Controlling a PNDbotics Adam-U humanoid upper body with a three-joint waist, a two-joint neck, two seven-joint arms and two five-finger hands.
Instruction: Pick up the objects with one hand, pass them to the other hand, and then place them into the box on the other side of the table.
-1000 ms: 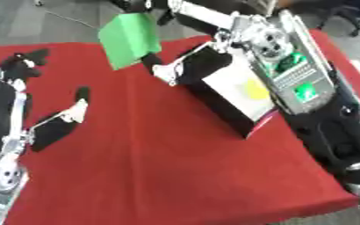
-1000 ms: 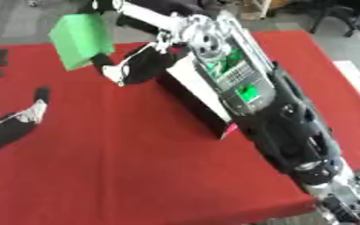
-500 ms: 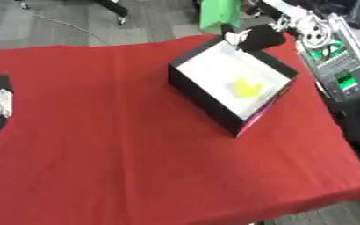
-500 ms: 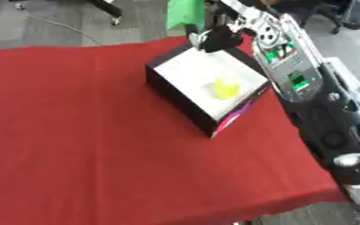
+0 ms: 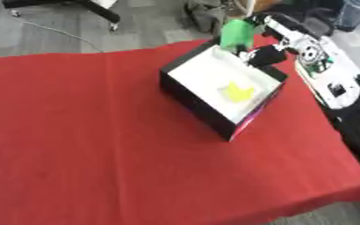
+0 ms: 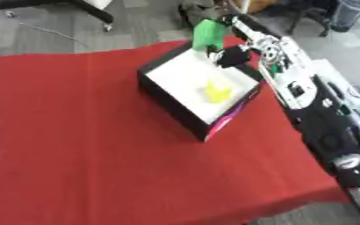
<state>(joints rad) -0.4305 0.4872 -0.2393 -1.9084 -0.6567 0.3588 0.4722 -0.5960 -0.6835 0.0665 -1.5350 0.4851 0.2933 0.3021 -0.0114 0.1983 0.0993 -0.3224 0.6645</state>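
On the red table (image 5: 99,132), a yellow piece (image 5: 235,92) is lying in the box (image 5: 185,90) as the right hand (image 5: 265,55), fingers curled on a green object (image 5: 236,33), is hovering over the far rim and should lower inside before releasing.

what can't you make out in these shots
- Right hand: too blurred in both views to show how it grips the green object.
- Yellow thing in the box: only a colour blob.
- Left hand: outside both views.
- Box's far corner: hidden behind the green object, left eye view.
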